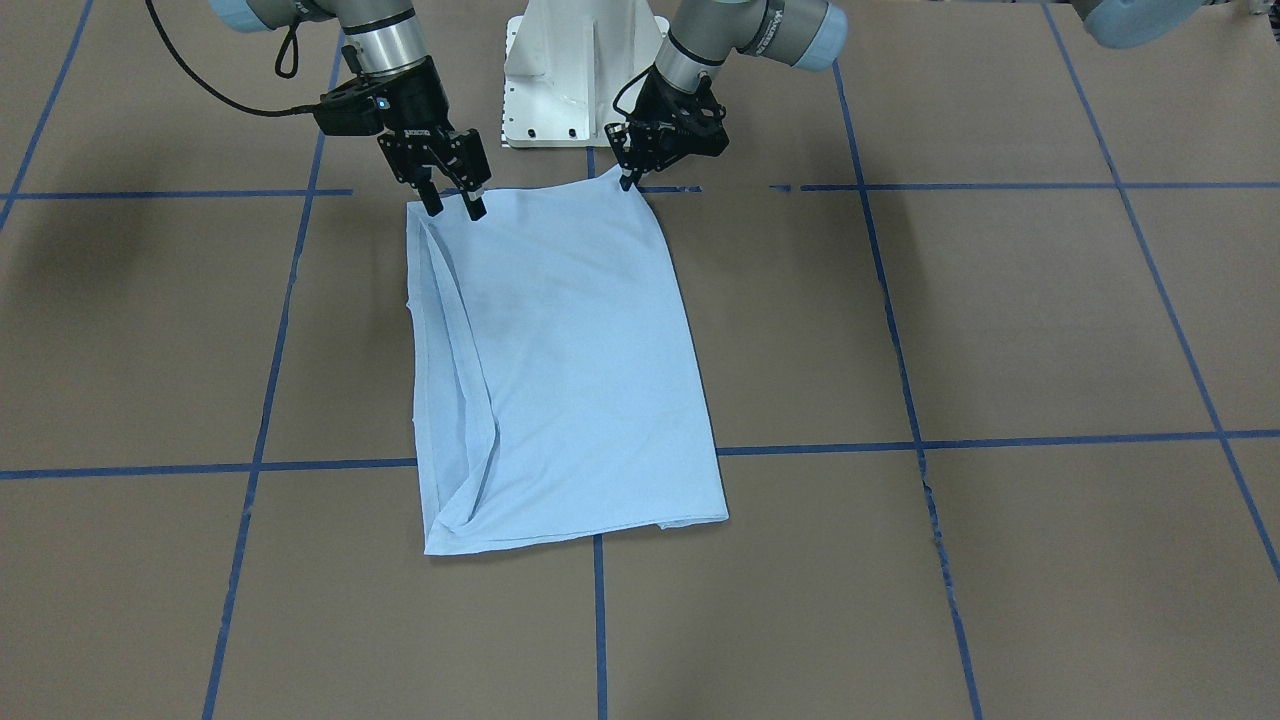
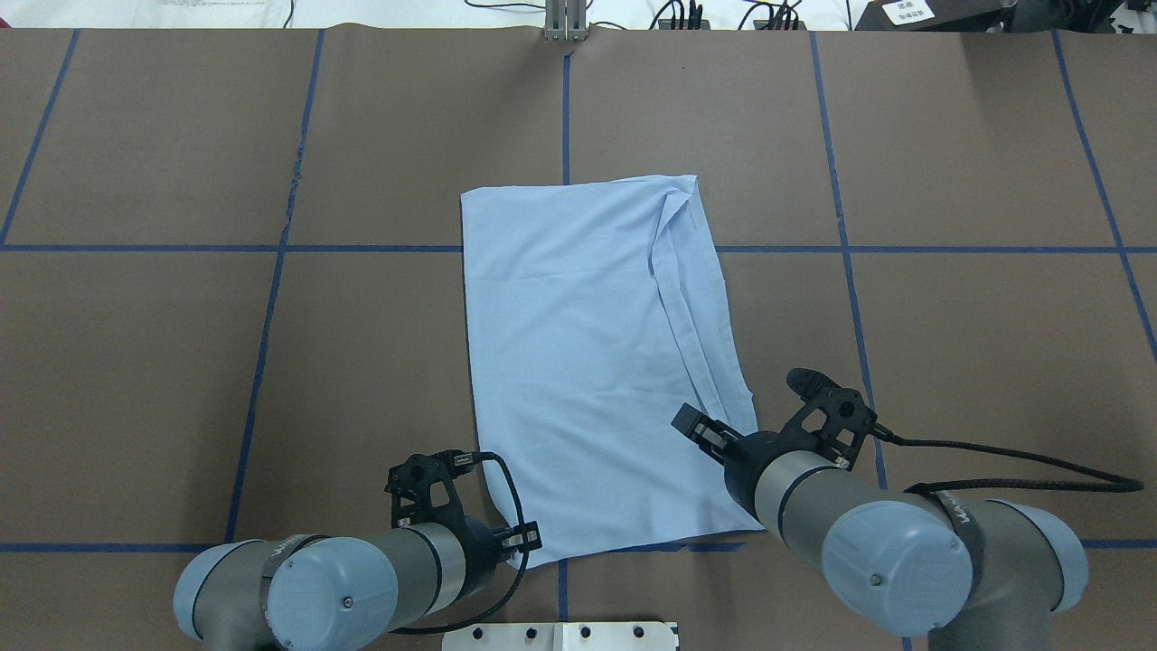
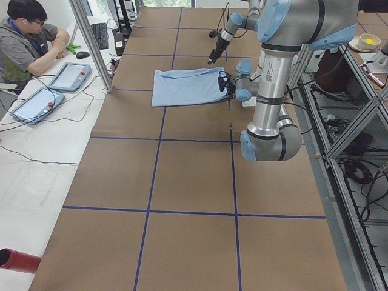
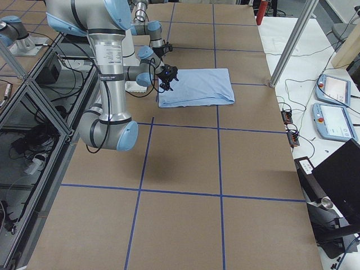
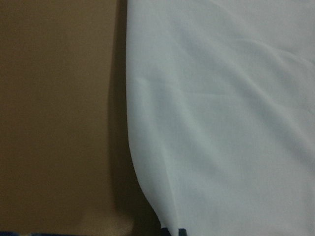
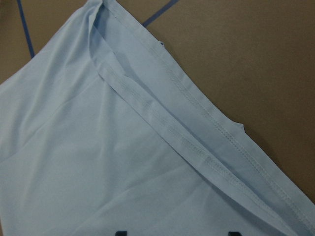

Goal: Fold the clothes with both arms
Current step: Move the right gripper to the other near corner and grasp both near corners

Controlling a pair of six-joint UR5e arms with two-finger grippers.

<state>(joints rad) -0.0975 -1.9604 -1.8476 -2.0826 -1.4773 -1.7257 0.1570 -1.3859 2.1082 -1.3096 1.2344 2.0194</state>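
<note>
- Exterior front-facing view: I see the light blue T-shirt, folded into a long rectangle, flat on the brown tabletop gridded with blue tape, just in front of the white pedestal base.
- My silver-grey left arm has its jaws pinching one base-side corner, which rises in a small peak.
- My silver-grey right arm has its jaws spread over the other base-side corner, tips at the cloth's edge.

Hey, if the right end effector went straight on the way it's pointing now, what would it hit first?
The light blue fabric T-shirt, near its hemmed edge. The open right end effector points down at the cloth inward of that corner, though the remaining gap is unclear.
</note>
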